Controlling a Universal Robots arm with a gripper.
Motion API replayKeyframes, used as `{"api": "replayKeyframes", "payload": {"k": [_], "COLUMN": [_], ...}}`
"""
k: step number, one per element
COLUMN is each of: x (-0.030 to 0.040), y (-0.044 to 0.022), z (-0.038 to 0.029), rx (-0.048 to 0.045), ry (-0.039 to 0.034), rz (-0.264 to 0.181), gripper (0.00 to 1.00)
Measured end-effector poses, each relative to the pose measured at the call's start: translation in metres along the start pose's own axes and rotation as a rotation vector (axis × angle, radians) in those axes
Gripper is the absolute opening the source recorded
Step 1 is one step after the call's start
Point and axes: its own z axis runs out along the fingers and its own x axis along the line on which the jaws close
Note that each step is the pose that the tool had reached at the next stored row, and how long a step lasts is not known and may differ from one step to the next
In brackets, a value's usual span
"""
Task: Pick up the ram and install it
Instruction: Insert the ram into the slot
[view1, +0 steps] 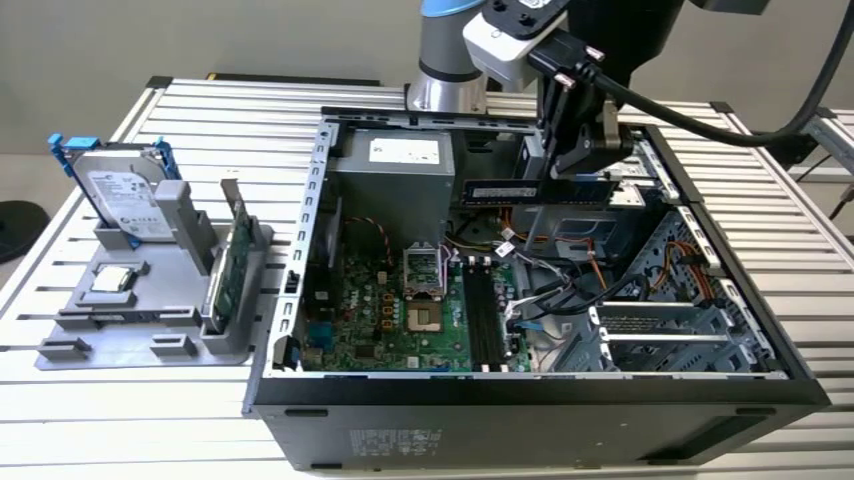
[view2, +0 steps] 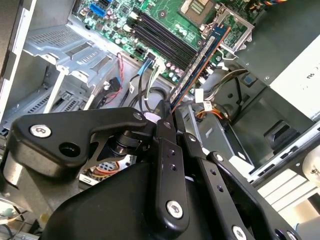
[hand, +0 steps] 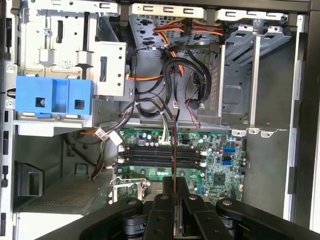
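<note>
My gripper is shut on the middle of the ram, a thin blue stick with dark chips. It holds the stick level in the air over the open computer case. The ram juts from the black fingers toward the motherboard in the second wrist view. Edge-on in the first wrist view, the ram runs out from the gripper and crosses the black memory slots below it. Those slots lie on the green motherboard, well below the stick.
A grey fixture on the exterior view's left carries a silver hard drive with blue rails, an upright green card and a small chip. Loose cables and drive bays crowd the case beside the slots.
</note>
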Motion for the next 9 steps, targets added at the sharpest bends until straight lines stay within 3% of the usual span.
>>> {"api": "replayKeyframes", "payload": {"k": [9], "x": [0.0031], "y": [0.0006], "z": [0.0002], "rx": [0.0], "ry": [0.0], "rz": [0.0], "gripper": [0.0]}}
